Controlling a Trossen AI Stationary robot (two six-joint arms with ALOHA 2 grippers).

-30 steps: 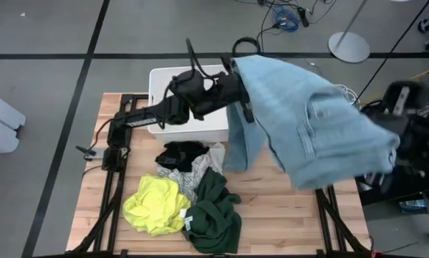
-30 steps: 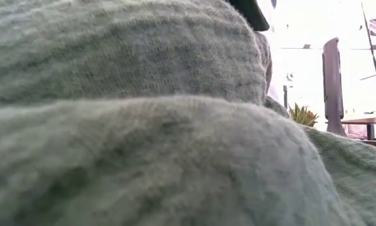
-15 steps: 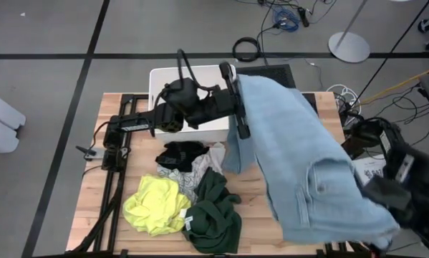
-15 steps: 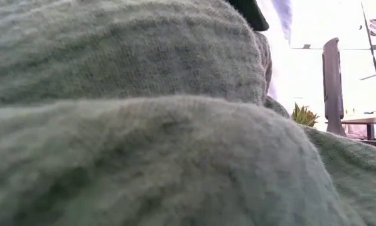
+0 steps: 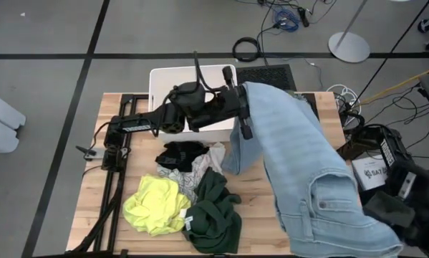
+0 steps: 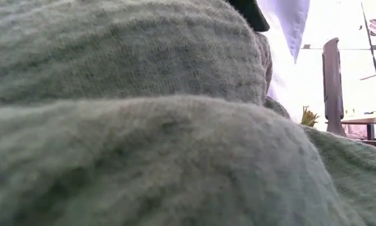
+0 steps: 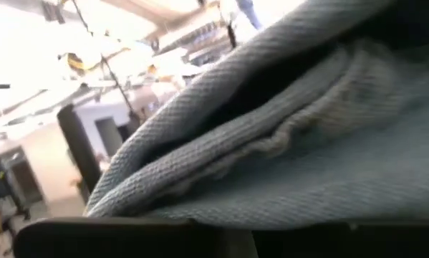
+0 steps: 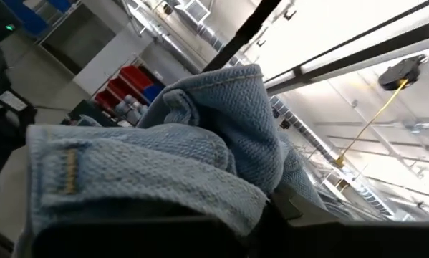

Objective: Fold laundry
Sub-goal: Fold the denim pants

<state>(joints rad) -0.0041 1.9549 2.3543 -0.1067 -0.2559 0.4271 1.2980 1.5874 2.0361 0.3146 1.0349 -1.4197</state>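
The left gripper (image 5: 243, 115) reaches across the white bin (image 5: 160, 79) from the left side of the wooden table (image 5: 264, 204), and its jaws are clamped on one upper edge of the light blue garment (image 5: 307, 179). In the left wrist view the blue cloth (image 7: 293, 158) fills the space right at the jaws and folds over them. Below and to the left of these jaws, on the table, lies the pile of other laundry: the black garment (image 5: 182, 152) nearest the bin, the white garment with grey pattern (image 5: 200, 168) touching it, the bright yellow garment (image 5: 155, 204) further toward the front edge, and the dark green garment (image 5: 214, 211) just beside the yellow one. The low view is almost wholly covered by the dark green cloth (image 6: 144, 125) lying close in front of that camera.

From the left jaws the light blue garment hangs and stretches diagonally to the right, over the right part of the table, to the right gripper (image 5: 397, 240) at the table's front right corner. Its jaws are closed on the garment's far end; in the right wrist view bunched blue cloth (image 8: 171, 158) sits directly at them.
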